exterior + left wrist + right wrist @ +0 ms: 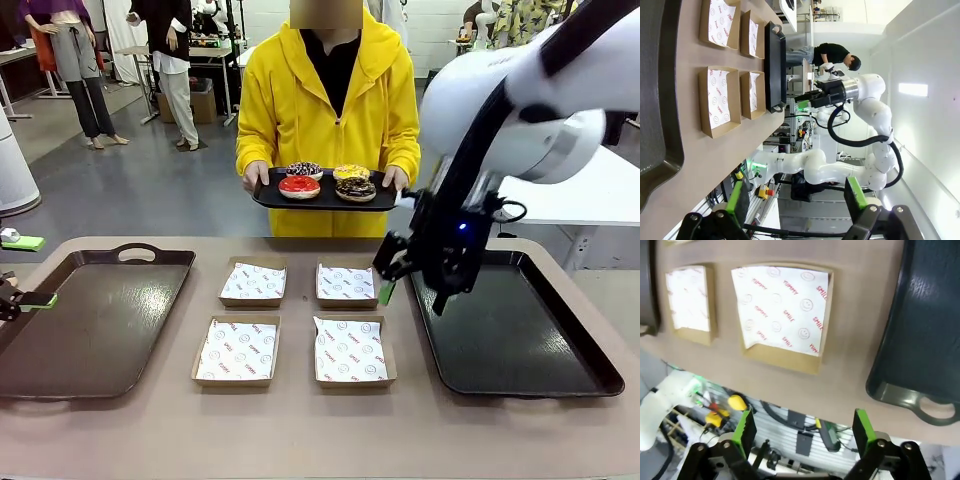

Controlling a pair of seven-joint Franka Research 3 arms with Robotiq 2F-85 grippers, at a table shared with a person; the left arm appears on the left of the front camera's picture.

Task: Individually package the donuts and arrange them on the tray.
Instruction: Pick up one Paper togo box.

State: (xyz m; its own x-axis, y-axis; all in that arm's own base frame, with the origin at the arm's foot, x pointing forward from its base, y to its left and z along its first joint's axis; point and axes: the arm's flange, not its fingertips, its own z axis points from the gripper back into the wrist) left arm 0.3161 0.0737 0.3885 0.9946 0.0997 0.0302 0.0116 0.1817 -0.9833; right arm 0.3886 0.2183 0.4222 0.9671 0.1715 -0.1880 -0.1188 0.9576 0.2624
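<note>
One table point(300, 430) carries all fixed items. Two large dark trays lie on it, the left tray point(90, 330) cut off at the front view's left edge and the right tray point(520, 350) with its far left corner hidden behind the right arm point(520, 110). A person point(300, 110) in a yellow hooded top stands at the far side. Four paper-lined boxes point(253, 283) point(346, 284) point(237, 351) point(349, 351) sit between the trays, two by two. The person holds a small dark tray point(270, 196) above the table's far edge, fingers largely hidden beneath it. On it rest the donuts: red point(299, 186), yellow point(351, 172), chocolate with sprinkles point(355, 189), and purple-white point(304, 169), this last partly screened by the red one. The right gripper point(805, 430) hangs above the table just beside the far right box, fingers apart, nothing between. The left gripper point(795, 200) stands likewise spread and unladen; in the front view it is cut off at the picture's left edge.
</note>
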